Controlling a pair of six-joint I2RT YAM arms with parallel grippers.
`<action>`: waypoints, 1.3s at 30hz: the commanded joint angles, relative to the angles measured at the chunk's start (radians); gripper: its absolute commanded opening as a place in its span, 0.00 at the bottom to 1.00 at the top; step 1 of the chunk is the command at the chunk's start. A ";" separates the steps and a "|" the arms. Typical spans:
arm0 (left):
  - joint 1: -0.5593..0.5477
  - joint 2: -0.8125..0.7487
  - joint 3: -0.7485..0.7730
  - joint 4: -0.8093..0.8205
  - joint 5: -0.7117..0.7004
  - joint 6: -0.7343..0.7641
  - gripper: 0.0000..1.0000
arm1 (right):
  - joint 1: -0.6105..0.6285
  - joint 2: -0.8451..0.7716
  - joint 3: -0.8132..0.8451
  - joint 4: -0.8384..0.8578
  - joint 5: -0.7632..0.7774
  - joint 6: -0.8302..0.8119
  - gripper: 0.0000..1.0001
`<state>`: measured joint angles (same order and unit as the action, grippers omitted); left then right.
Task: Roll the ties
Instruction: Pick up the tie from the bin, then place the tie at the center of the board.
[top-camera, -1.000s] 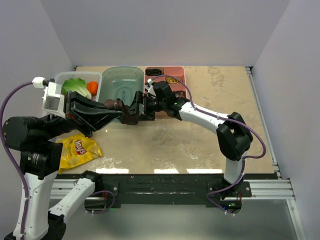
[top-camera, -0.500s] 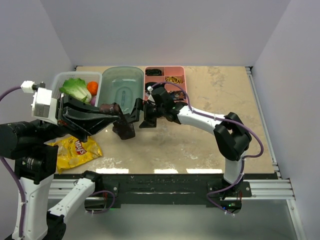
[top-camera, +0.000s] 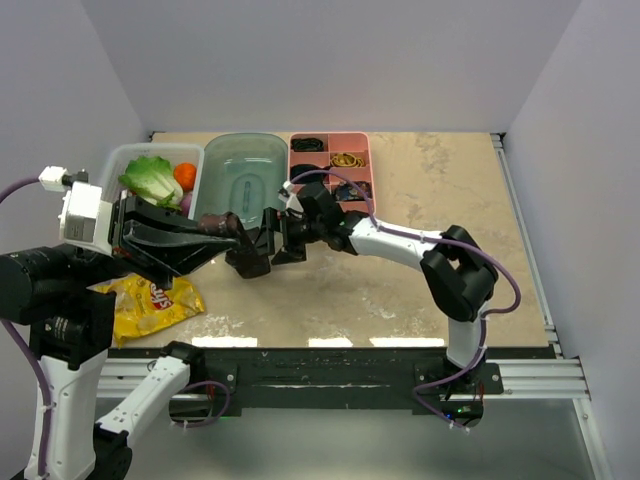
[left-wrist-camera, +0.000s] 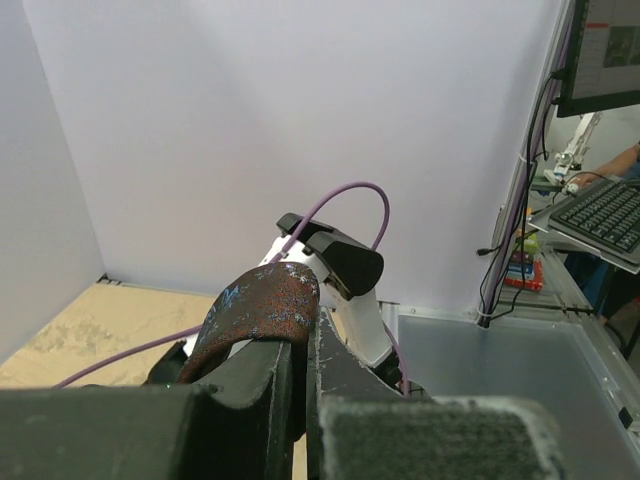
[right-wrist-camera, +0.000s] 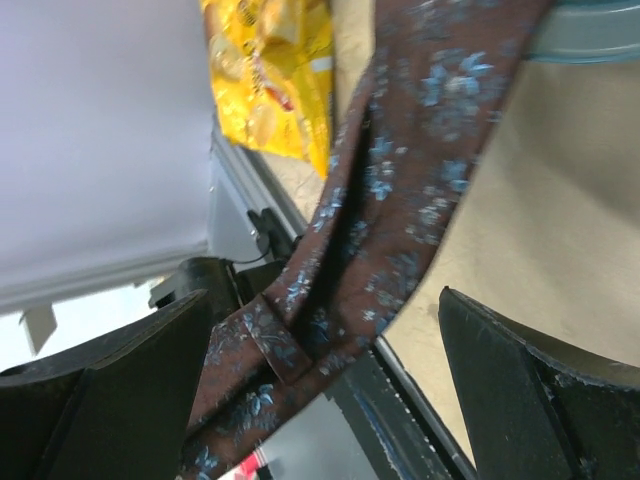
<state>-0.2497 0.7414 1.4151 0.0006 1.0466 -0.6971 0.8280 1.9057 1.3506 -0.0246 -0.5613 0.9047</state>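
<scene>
The brown-maroon speckled fabric necktie (left-wrist-camera: 265, 300) is clenched in the left fingers (left-wrist-camera: 268, 385) and hangs just in front of the translucent green plastic tub (top-camera: 245, 165). The right fingers (right-wrist-camera: 130, 370) are spread wide astride it, grasping nothing. Risk: slack fabric may slip sideways on closing and spoil the roll.

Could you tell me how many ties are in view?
1: the maroon tie, pinched in the left hand, hangs by the open right hand; others may be hidden.
</scene>
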 joint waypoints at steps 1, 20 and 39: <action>0.003 -0.014 -0.002 0.073 0.027 -0.059 0.00 | 0.037 0.059 0.057 0.106 -0.087 0.022 0.99; 0.003 -0.007 -0.059 0.326 0.046 -0.229 0.00 | 0.072 0.204 0.053 0.680 -0.275 0.292 0.29; -0.011 0.228 -0.097 0.567 0.004 -0.288 0.00 | -0.322 -0.282 -0.073 0.246 0.055 -0.124 0.00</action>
<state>-0.2501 0.8970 1.3407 0.4088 1.0748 -0.9127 0.6094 1.7977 1.3140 0.2996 -0.6220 0.8890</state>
